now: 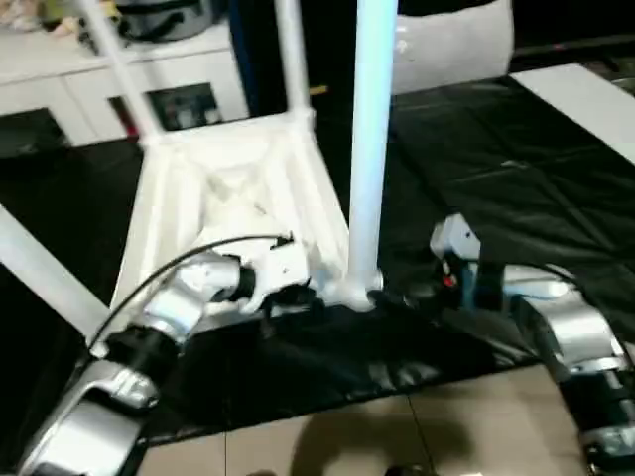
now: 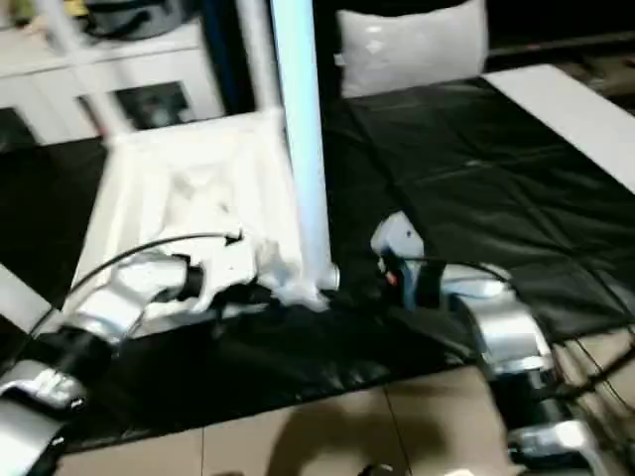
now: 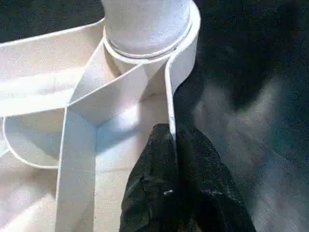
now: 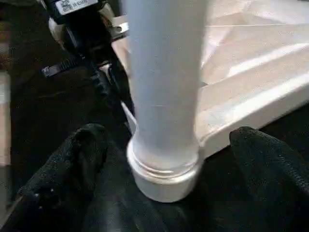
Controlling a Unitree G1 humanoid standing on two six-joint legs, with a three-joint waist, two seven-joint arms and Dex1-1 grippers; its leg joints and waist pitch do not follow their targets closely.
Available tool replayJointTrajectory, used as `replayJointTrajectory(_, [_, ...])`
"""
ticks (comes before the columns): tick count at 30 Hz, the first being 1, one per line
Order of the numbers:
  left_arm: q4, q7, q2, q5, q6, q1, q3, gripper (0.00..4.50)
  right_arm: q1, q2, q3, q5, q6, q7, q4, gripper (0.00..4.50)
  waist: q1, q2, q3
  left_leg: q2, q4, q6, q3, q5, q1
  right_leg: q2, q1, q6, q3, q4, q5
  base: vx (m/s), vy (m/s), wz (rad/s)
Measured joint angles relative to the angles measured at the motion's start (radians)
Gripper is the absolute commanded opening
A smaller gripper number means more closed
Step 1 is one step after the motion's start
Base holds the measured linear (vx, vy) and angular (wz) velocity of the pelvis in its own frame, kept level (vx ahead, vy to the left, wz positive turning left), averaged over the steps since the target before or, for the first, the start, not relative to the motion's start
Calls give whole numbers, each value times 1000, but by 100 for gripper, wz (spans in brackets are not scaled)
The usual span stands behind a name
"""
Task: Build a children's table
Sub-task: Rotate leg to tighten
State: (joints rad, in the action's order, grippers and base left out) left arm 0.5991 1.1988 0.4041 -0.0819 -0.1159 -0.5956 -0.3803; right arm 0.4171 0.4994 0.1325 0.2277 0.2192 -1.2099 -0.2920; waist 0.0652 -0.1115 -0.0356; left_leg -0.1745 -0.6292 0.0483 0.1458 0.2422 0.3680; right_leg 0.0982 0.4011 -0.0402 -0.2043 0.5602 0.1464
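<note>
The white tabletop [image 1: 233,188] lies upside down on a black sheet [image 1: 516,188], ribbed underside up, with legs standing in its corner sockets. The nearest leg [image 1: 369,149] rises upright from the near corner socket [image 1: 355,291] and runs out of the top of the head views.

The left arm [image 1: 149,337] reaches in from the lower left, forearm angled up toward that corner, its wrist bent so the left pincer [image 3: 173,145] meets the tabletop's near rim just beside the socket. The right arm [image 1: 566,332] comes in from the lower right, forearm lying low and nearly level, its right pincer [image 4: 166,145] pointing at the foot of the same leg.

The left wrist view gives what the head views blur: the two black fingers [image 3: 154,188] clenched on the thin raised rim, one on each side of it (the rim edge runs straight between them). The right wrist view shows the right pincer released, its fingers [image 4: 72,154] spread wide on either side of the leg and socket, apart from both, with the left pincer's black body beyond the leg.

A pale cushion [image 2: 412,45] sits behind the sheet.
</note>
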Motion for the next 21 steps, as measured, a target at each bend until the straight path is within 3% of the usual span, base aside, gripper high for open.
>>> replayJointTrajectory(7, [-45,89,26,11,-36,22,-29,0,32,6,37,28,1,-154,-36,419,39,12,3,-1,0,0,2,0,-1,0,1,0,2,2,0,0,0,0])
replayJointTrajectory(10, [-79,110,35,22,-35,39,-32,0,32,8,56,47,15,-200,-38,377,50,16,5,-1,0,0,4,0,-1,0,2,-1,4,2,0,0,0,0])
replayJointTrajectory(21, [-103,143,48,27,-34,49,-45,0,42,-15,73,54,20,-240,-70,279,57,17,6,-1,-3,0,5,0,-2,0,2,-2,5,4,-1,0,0,0])
